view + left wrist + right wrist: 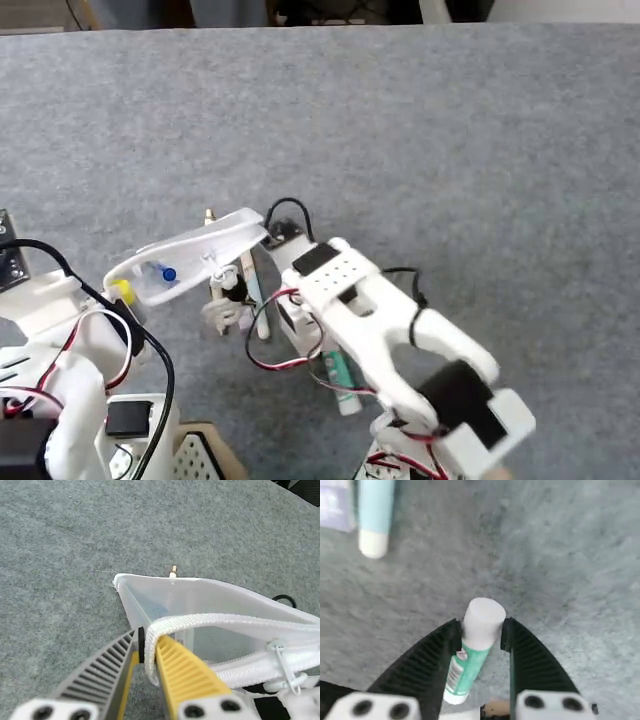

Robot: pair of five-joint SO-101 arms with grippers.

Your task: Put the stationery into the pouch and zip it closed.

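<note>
Right now the left gripper [146,647] pinches the white zip edge of the clear pouch [210,605] between its grey and yellow fingers. The pouch's mouth gapes open, and it is held well short of the far edge of the grey table [450,130]. A small blue thing [167,272] shows through its wall. The right gripper [480,630] has its black jaws pressed against either side of a green glue stick [470,665], at its white cap. A pale blue tube [374,510] lies near it on the table.

table cover [480,140]: grey, felt-like | perforated panel [198,458]: tan rim, near edge | small dark box [6,255]: left edge
</note>
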